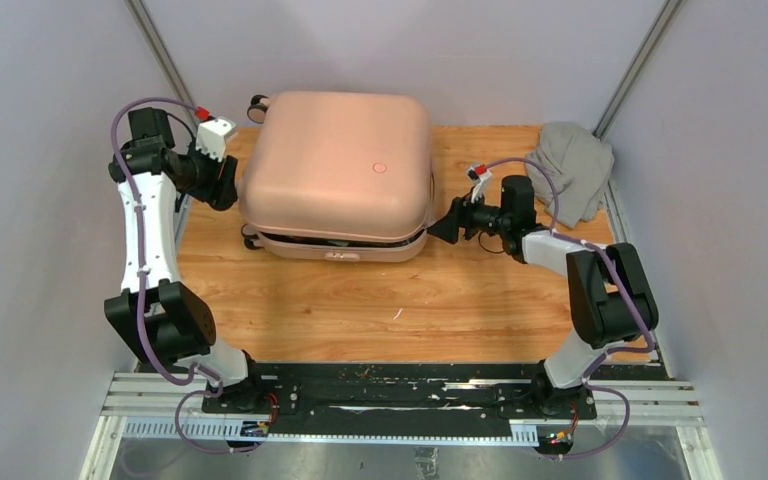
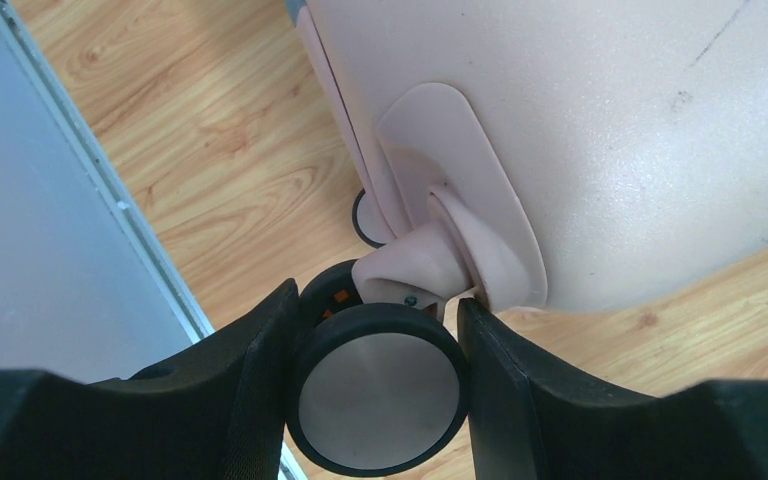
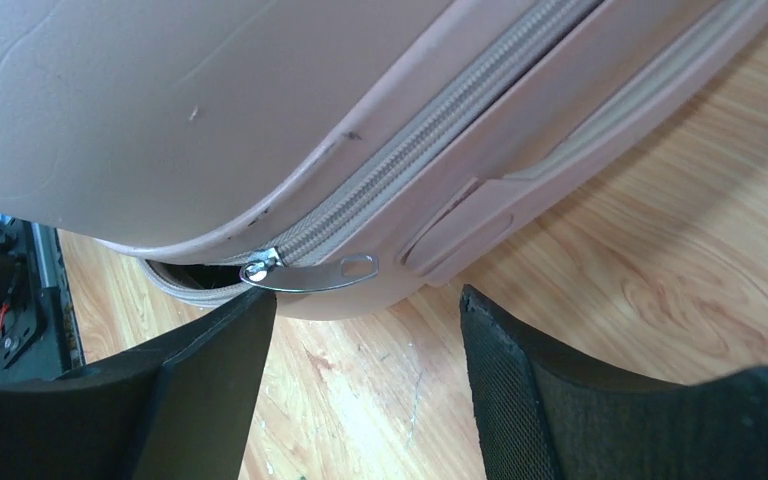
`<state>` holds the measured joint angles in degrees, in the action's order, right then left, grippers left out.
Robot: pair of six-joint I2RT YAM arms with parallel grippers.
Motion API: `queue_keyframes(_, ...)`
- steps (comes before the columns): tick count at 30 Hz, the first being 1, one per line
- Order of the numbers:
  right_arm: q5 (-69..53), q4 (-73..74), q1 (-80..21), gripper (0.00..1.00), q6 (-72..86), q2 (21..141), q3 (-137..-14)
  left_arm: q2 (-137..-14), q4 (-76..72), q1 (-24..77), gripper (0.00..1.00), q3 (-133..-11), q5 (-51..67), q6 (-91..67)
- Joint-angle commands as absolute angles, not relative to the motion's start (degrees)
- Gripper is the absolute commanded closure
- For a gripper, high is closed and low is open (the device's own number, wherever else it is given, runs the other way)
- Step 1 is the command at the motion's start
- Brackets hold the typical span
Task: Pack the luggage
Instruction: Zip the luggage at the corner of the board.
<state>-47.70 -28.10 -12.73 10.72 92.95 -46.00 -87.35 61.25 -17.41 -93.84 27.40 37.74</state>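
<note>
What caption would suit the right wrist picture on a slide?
Open right claw poised beside the metal zipper pull of the pink suitcase, its zip not yet fully closed.

Top view: bright and even, lit from above. A soft sheen rides the luggage (image 1: 335, 165) lid, and a narrow shadow tucks under its near edge on the worktop (image 1: 360, 310). The picture is a touch soft, and the walls lean outward toward the corners.

Left wrist: a broad glare patch on the shell at right, the wheel (image 2: 378, 400) face shining dull grey. The left gripper (image 2: 375, 300) is almost pure black, detail lost, blurred along the bottom edge.

Right wrist: the zip pull (image 3: 310, 272) glints, sharp. The right gripper (image 3: 367, 293) sits dark and soft at the bottom, with mesh texture just showing on one finger. Wood grain is crisp at right.
</note>
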Motion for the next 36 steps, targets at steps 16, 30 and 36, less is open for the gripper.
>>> queue_keyframes(16,-53.9,-23.6,-24.8,0.37,0.9,95.8,-51.9,-86.8,54.1,-21.7,1.0,-96.5,24.3,35.9)
queue_keyframes(30,-48.8,-23.4,-24.7,0.57,0.3,96.1,-53.6,-85.6,54.2,-21.6,1.0,-95.1,25.2,36.6)
queue_keyframes(36,-46.3,-23.2,-24.8,0.51,-1.0,96.9,-56.2,-84.7,54.2,-21.6,1.0,-93.4,25.9,36.9)
